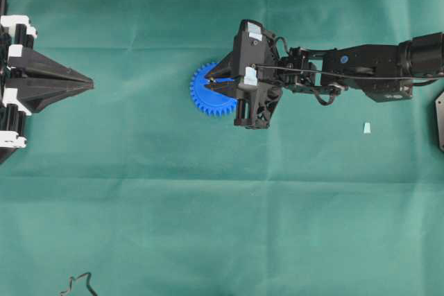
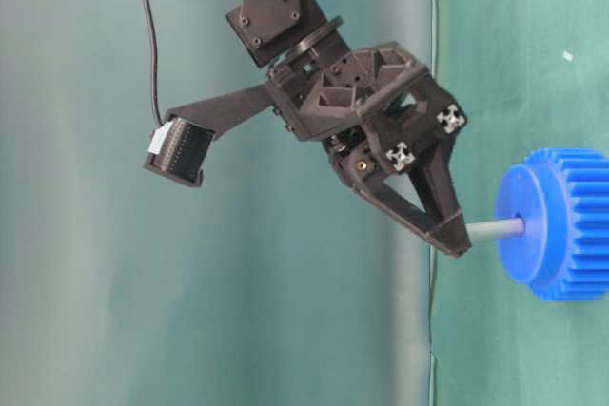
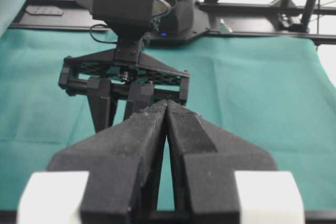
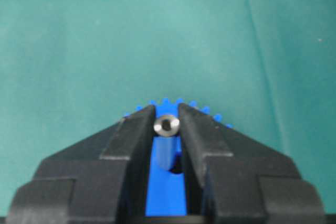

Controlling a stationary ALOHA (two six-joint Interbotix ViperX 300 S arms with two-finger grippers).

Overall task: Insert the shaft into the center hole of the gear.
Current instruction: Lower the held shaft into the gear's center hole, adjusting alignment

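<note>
The insertion looks begun but, as I judge it, not finished: in the table-level view the shaft [image 2: 495,229] stands out square from the face of the gear [image 2: 557,223], its far end at or just inside the center hole [image 2: 519,225], while most of its length is exposed between the gear and the fingertips. How deep the tip sits cannot be told. What seems left is to press the shaft further in and then let go. The gear lies flat on the green counter [image 1: 208,206], near the middle and a little left of it in the overhead view. The right end effector [image 2: 459,238] is nearly closed, its fingers pinching the shaft near its upper end; the right wrist view shows the shiny shaft end [image 4: 166,125] clamped between the two pads, with the blue gear directly beneath. The fingers themselves do not touch the gear. The left end effector [image 1: 89,84] rests well apart at the left edge of the counter, fingers pressed together and holding nothing.
</note>
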